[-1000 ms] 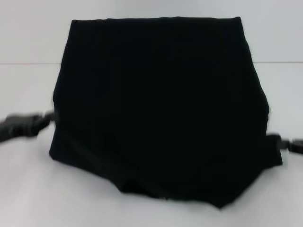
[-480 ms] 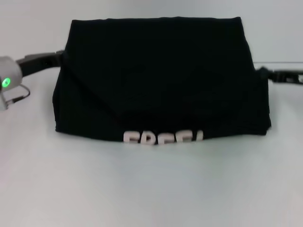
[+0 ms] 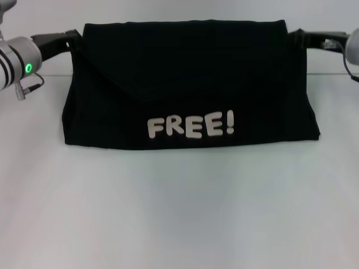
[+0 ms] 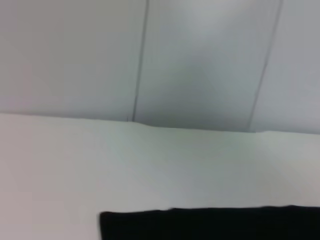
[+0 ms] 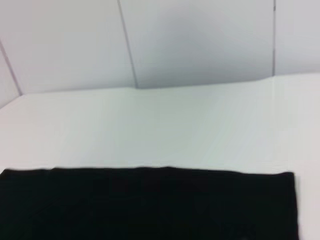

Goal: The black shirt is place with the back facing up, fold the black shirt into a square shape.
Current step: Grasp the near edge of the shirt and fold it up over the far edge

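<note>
- Black fabric fills the middle of the white table [image 3: 179, 213]: the black shirt [image 3: 190, 84] lies as a wide folded band, its long axis running from the robot's left to its right.
- White letters "FREE!" [image 3: 190, 125] show on the near flap, close to the near edge, so a front-side layer faces up there.
- Near edge of the band sits about midway up the table; the far edge reaches toward the wall, where both arms are.
- Left gripper [image 3: 73, 38] is at the shirt's far left corner, touching or just beside the cloth; whether it pinches the fabric I cannot tell.
- Right gripper [image 3: 307, 38] is at the far right corner, likewise at the cloth's edge, and it is closed on the fabric.
- Both wrist views show only a black strip of fabric with bare table and wall beyond, no fingers.
- Judged from this, each arm is equally near its own corner, and the shirt extends from both grippers toward the robot and inward between them; squaring it likely calls for folding across the long axis.
</note>
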Tool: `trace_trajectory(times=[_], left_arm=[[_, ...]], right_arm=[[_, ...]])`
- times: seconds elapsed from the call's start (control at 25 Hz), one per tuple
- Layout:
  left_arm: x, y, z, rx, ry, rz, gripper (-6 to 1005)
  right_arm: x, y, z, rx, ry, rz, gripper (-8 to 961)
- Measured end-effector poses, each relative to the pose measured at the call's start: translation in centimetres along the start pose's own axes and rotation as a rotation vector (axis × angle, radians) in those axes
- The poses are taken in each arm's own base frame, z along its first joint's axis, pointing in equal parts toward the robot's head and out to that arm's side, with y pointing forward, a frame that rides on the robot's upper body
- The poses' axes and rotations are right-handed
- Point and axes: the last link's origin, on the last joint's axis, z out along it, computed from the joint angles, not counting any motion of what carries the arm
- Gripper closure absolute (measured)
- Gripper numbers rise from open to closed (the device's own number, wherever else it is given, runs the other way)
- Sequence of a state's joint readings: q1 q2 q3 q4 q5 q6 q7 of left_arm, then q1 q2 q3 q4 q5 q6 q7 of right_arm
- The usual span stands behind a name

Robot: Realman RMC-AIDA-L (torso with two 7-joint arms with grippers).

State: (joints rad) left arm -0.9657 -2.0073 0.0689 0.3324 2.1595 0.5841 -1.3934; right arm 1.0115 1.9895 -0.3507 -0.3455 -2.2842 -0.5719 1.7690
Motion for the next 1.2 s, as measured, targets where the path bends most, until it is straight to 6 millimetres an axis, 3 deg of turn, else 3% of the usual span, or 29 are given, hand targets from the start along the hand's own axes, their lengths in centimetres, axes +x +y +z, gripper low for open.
trace_trajectory(times=[0.2,0.72,0.96,1.2], left_arm=[[-0.1,0.0,0.2,0.021,0.021,0.014,998],[-2.3,1.7,0.3,-0.003,-0.006,0.098,999],[-2.8,2.3,0.9,0.046,-0.041,0.161,905],[-2.6,2.0,1.1,0.098,-0.060,0.168,645]], right_arm=[[-0.1,-0.1,0.2,0.034,-0.010,0.010,894],[2.8,1.4,0.7,0.022,0.004,0.055,890],[3.3,1.5,0.7,0.019,0.008,0.066,888],[3.1,0.5,0.2,0.051,-0.028,0.092,633]])
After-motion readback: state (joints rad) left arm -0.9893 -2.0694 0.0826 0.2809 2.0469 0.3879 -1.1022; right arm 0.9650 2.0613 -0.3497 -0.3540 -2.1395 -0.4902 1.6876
